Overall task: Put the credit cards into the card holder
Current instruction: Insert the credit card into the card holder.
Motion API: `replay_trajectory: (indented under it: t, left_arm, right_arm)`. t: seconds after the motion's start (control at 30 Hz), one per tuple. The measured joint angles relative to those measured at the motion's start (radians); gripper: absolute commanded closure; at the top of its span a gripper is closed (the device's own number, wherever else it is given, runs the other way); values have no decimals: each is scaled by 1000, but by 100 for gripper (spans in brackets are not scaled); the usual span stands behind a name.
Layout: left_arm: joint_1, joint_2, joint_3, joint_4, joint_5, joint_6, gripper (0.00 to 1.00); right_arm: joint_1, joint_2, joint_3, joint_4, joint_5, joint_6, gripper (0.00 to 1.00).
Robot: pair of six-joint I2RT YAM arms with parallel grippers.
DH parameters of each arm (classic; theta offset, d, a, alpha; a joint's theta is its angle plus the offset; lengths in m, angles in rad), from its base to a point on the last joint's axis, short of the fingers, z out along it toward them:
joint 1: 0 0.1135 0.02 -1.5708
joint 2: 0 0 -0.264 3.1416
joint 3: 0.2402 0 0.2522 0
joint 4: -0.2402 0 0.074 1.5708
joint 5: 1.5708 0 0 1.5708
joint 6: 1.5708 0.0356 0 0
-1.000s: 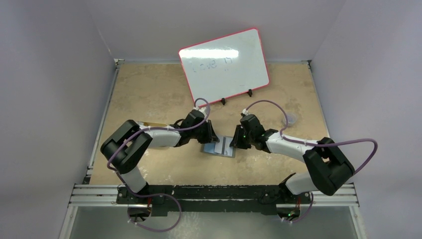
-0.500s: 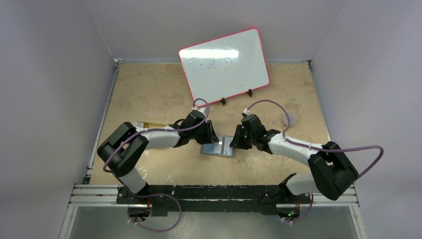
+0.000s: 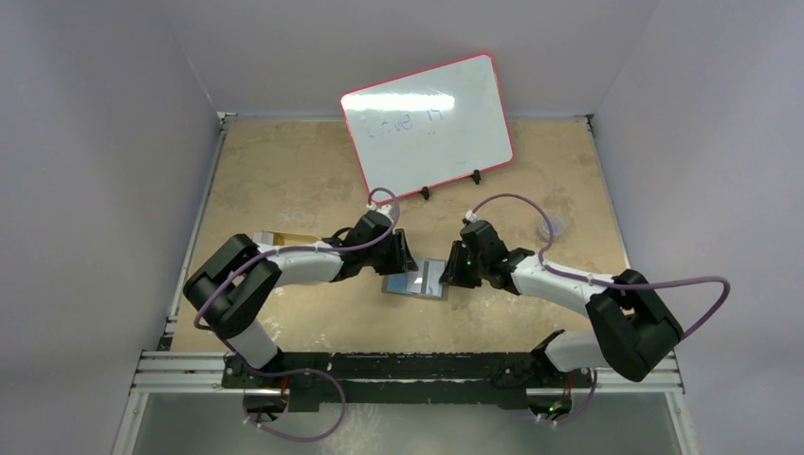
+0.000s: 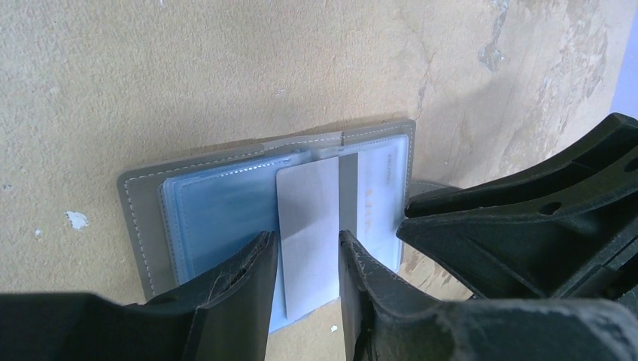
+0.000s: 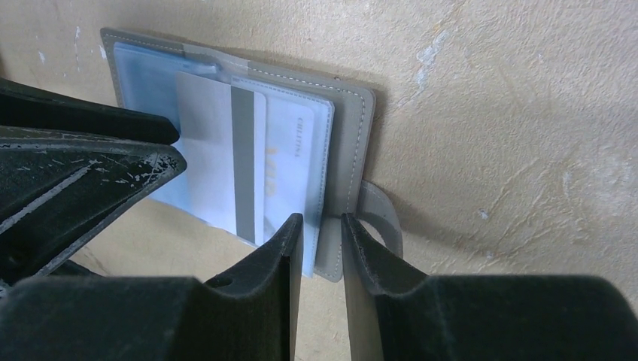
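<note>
Centre frame in the overhead view, the grey card holder point(image 3: 417, 282) lies open and flat on the tan table point(image 3: 284, 180), below the tilted whiteboard point(image 3: 427, 123), with both arms converged on it. The left gripper point(image 4: 307, 256) is partly open over a white card point(image 4: 308, 218) with a grey stripe, its jaws not gripping the card's two long edges. The card's far end lies over the blue-grey pockets near the fold, and whether it has entered a slot cannot be told. The right gripper point(image 5: 322, 252), at the bottom of its own view, is partly open over the lower rim of the holder's right half, just beside the closing tab point(image 5: 382, 218). A second card point(image 5: 295, 162) with gold lettering shows through that half's clear pocket. The step in hand looks like seating the white card. To do it well, the card should be kept low and square to the pocket mouth and slid in along its length, not pushed downward. The right jaws should hold firm so the wallet cannot skate across the table. The left jaws should move away only once the pocket has taken most of the card.
</note>
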Motion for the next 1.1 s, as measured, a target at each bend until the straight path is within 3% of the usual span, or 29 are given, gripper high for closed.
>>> replay_trajectory:
  t: [0.9,1.1]
  left_arm:
    - [-85,45,-8,130,-6,-120,67]
    - [-91,43,-5,129,-18,-132,62]
  right_arm:
    - [0,16,-21,61,-10,11,74]
    - [0,16,-21,58,-8,11,73]
